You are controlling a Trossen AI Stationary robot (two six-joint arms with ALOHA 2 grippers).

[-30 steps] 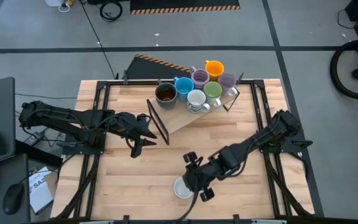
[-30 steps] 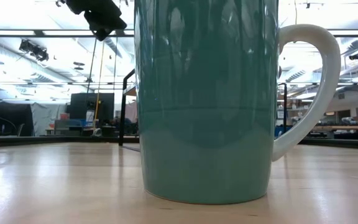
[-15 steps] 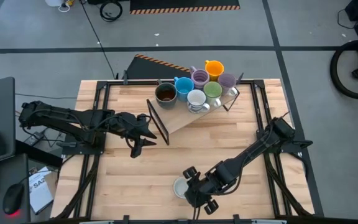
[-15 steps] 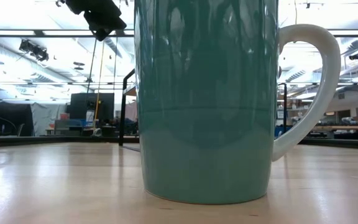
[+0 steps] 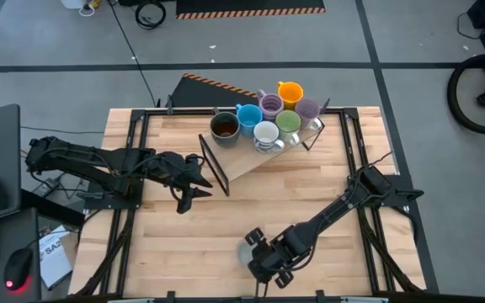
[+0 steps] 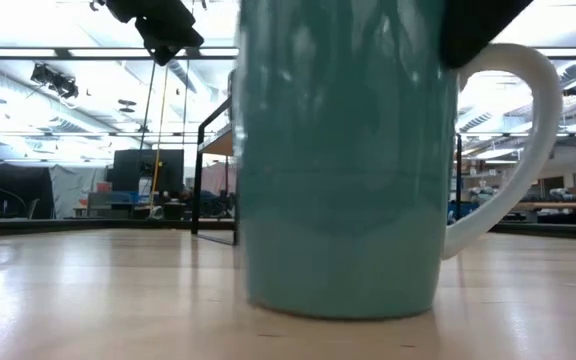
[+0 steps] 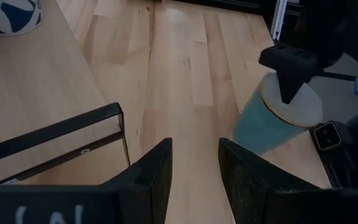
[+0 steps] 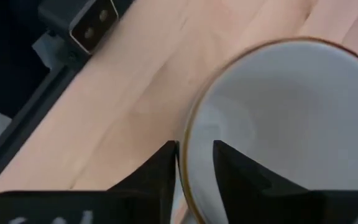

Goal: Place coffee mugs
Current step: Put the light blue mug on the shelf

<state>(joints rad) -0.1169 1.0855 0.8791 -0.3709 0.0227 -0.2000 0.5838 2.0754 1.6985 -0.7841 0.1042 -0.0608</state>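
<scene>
A teal mug with a white inside and a white handle stands upright on the table near the middle of its near edge. My right gripper has come down on it from above and is closing on its rim. Seven other mugs stand together on a wooden board at the far side: dark brown, blue, white, green, orange and two purple. My left gripper waits open at the left, by the board's near end. My right gripper takes the teal mug by its rim, one finger inside the cup and one outside. The fingers come from above, pointing down. The mug stays upright with its base on the table.
The sloping wooden board has a black frame at its near end, close in front of my left gripper. Bare wood lies between the board and the teal mug. The table's near edge and a black rail are right beside the mug.
My right gripper has moved toward the table's near edge and down onto the teal mug, coming over its rim. In the low view the mug has shifted a little toward the table's right. The left arm has kept still.
</scene>
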